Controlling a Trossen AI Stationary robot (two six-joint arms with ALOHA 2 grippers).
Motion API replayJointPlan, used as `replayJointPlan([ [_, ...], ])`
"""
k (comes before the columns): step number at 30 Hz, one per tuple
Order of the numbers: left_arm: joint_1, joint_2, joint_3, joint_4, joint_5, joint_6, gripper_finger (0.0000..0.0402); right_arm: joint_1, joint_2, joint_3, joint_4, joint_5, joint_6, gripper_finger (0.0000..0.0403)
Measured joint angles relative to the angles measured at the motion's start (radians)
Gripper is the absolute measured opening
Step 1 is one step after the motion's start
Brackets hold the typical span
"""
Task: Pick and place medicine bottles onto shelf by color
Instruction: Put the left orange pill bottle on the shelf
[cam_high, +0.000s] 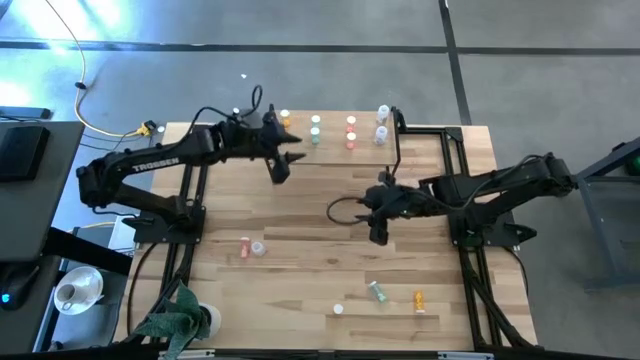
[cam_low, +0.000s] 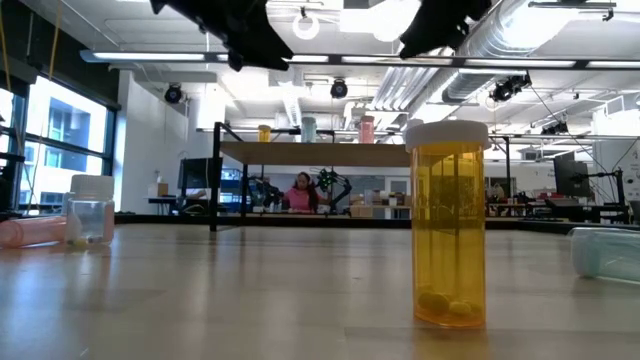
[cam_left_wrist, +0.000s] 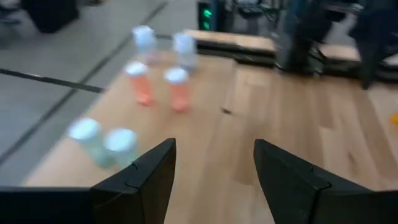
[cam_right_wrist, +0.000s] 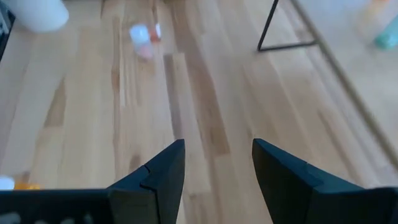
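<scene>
The shelf (cam_high: 335, 145) stands at the table's far edge, with medicine bottles upright on its top in pairs: green (cam_left_wrist: 102, 143), red (cam_left_wrist: 158, 84) and clear (cam_left_wrist: 161, 43). An orange one (cam_high: 285, 118) stands at its left end. My left gripper (cam_left_wrist: 214, 168) hovers open above the shelf's near left part (cam_high: 290, 152), nothing between its fingers. My right gripper (cam_right_wrist: 217, 168) hangs open over the table's middle (cam_high: 375, 215), also empty. On the table are a pink bottle (cam_high: 245, 245) on its side beside a clear one (cam_high: 258, 247), and near the front a green one (cam_high: 377, 291) on its side and an orange one (cam_low: 450, 225), upright.
A small white-capped bottle (cam_high: 338, 309) sits near the front edge. The shelf's black leg (cam_right_wrist: 273, 31) stands ahead of my right gripper. A potted plant (cam_high: 180, 320) is at the front left corner. Bare wood lies between the grippers and the loose bottles.
</scene>
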Motion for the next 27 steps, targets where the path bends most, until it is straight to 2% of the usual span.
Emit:
replayJointPlan([
  [6,-0.089,-0.006,-0.096,0.077,-0.001,-0.05,0.0203,0.066,0.001,-0.079,0.0,0.0,0.08,0.0179],
  [14,-0.224,-0.006,-0.236,0.266,-0.012,-0.141,0.0203,0.197,0.001,-0.183,0.058,0.023,0.196,0.0179],
  [21,-0.367,-0.006,-0.317,0.336,-0.111,-0.182,0.0203,0.304,0.0,-0.285,0.166,0.044,0.268,0.0179],
  [27,-0.488,-0.006,-0.358,0.348,-0.208,-0.191,0.0203,0.364,0.002,-0.408,0.396,0.045,0.27,0.0179],
])
